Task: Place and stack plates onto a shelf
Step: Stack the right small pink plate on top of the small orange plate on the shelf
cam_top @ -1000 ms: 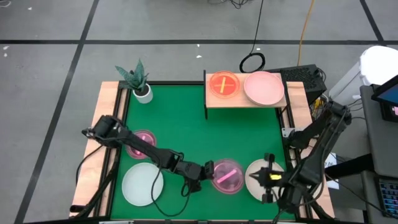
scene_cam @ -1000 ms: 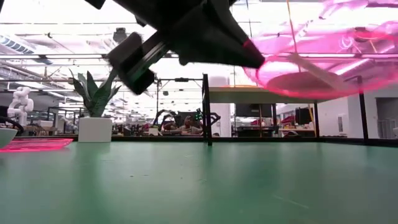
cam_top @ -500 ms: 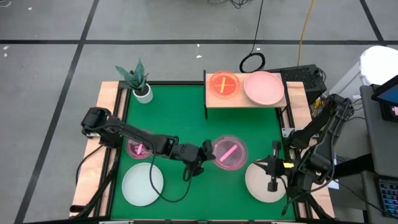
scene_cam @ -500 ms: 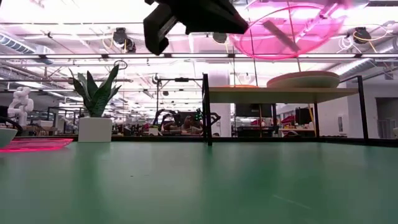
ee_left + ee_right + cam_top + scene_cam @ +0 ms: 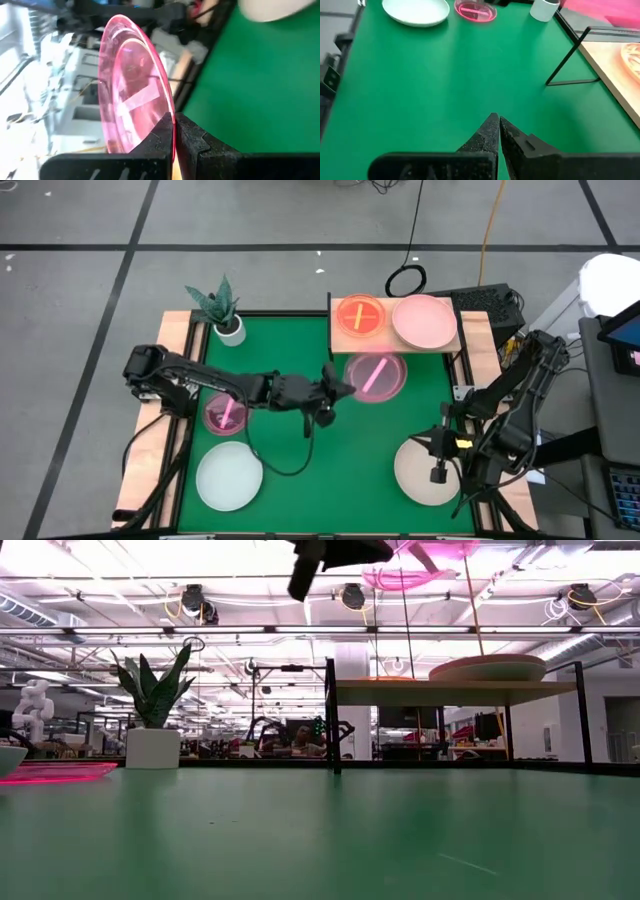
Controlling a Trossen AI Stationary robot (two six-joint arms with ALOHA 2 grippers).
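From above, the left gripper (image 5: 342,383) is pinching the rim of a magenta see-through plate (image 5: 376,376), holding it just in front of the shelf (image 5: 392,340), which is carrying an orange plate (image 5: 361,315) and a pink plate (image 5: 424,320). In the right wrist view, the right gripper (image 5: 497,125) is hanging over the green table (image 5: 430,80), fingers pressed together.
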